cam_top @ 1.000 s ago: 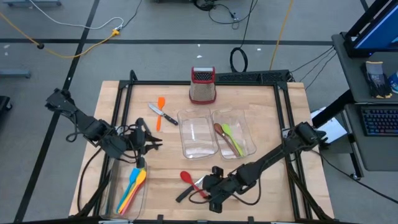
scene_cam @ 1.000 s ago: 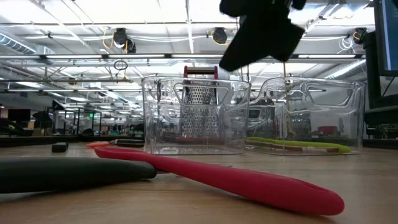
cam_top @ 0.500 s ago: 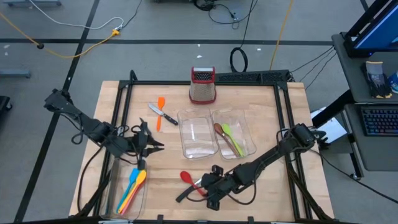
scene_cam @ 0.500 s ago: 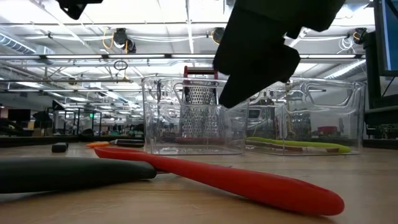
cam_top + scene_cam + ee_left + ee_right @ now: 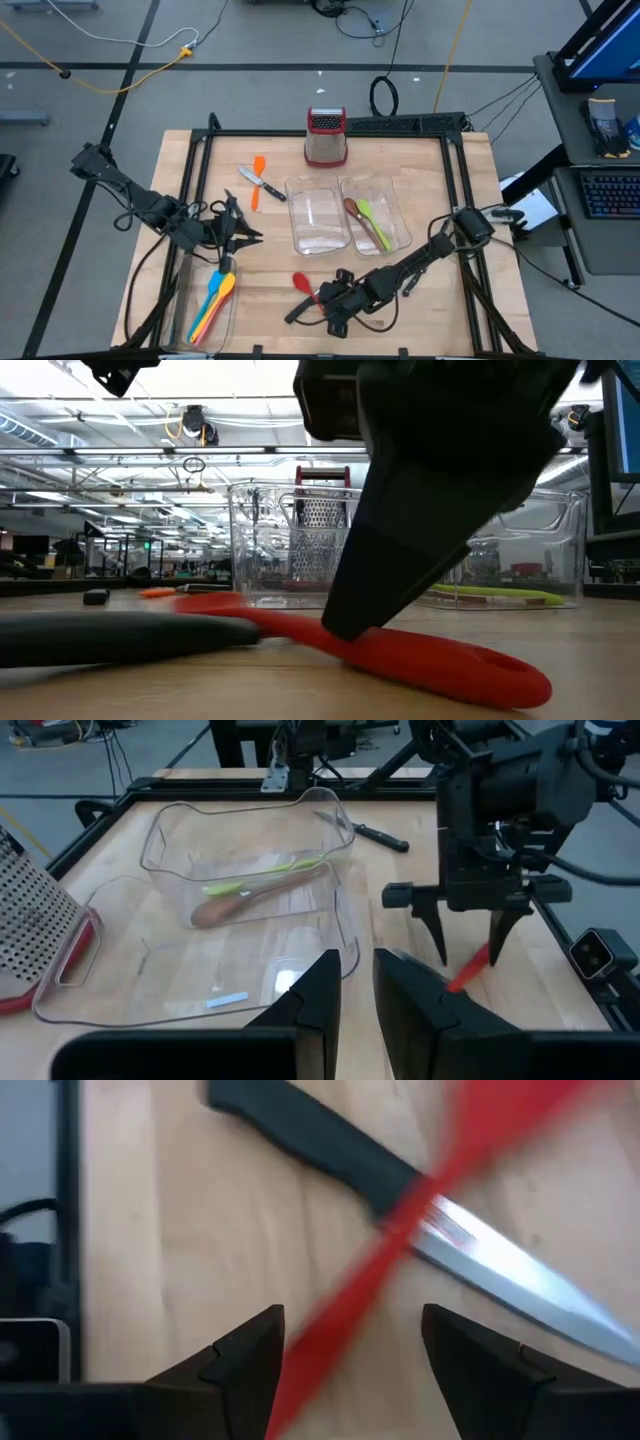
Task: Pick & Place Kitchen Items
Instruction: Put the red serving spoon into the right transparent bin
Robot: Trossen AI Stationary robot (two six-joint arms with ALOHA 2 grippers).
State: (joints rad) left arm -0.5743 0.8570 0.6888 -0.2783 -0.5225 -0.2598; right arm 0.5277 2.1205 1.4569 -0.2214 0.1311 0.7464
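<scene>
Lying across a black-handled knife (image 5: 330, 1150), the red spatula (image 5: 400, 1250) looks slender.

Red spoon (image 5: 440, 660) lies on the wooden table (image 5: 200, 695), a dark gripper finger (image 5: 420, 550) touching its handle; black knife handle (image 5: 110, 638) beside it; clear trays (image 5: 290, 550) and grater (image 5: 322, 510) behind.

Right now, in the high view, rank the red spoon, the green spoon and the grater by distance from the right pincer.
1. Red spoon: directly under the open right pincer, near the front edge.
2. Green spoon: in the right-hand clear tray, mid-table.
3. Grater: at the far edge.
</scene>
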